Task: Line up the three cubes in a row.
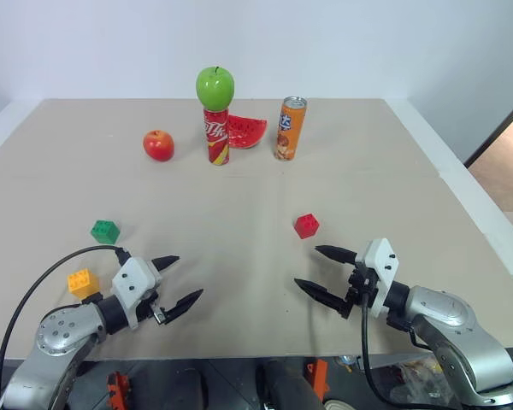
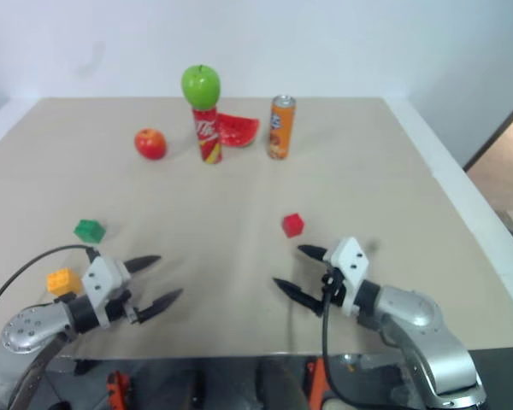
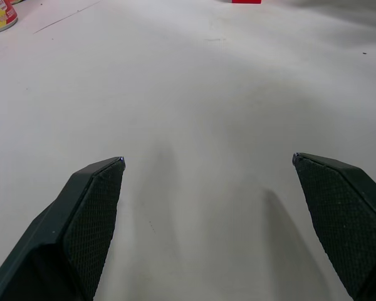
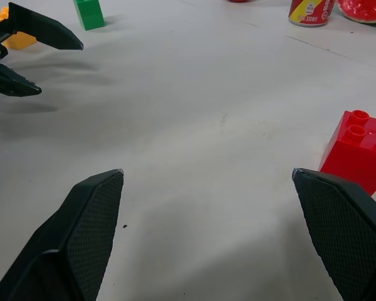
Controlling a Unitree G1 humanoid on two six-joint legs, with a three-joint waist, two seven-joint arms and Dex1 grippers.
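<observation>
Three studded cubes lie apart on the beige table [image 1: 239, 196]. The green cube [image 1: 105, 231] is at the left, and the yellow cube [image 1: 83, 283] sits nearer the front edge behind my left wrist. The red cube [image 1: 307, 225] rests right of centre. My left gripper [image 1: 189, 275] hovers open and empty over the front of the table, to the right of the yellow cube. My right gripper [image 1: 306, 266] is open and empty too, just in front of the red cube. In the right wrist view the red cube [image 4: 357, 150] stands by one fingertip without touching it.
Along the back stand a red apple [image 1: 158, 145], a red can [image 1: 216, 137] with a green apple [image 1: 215, 87] on top, a watermelon slice [image 1: 246, 131] and an orange can [image 1: 291, 128]. The table's front edge [image 1: 239, 354] runs just below both grippers.
</observation>
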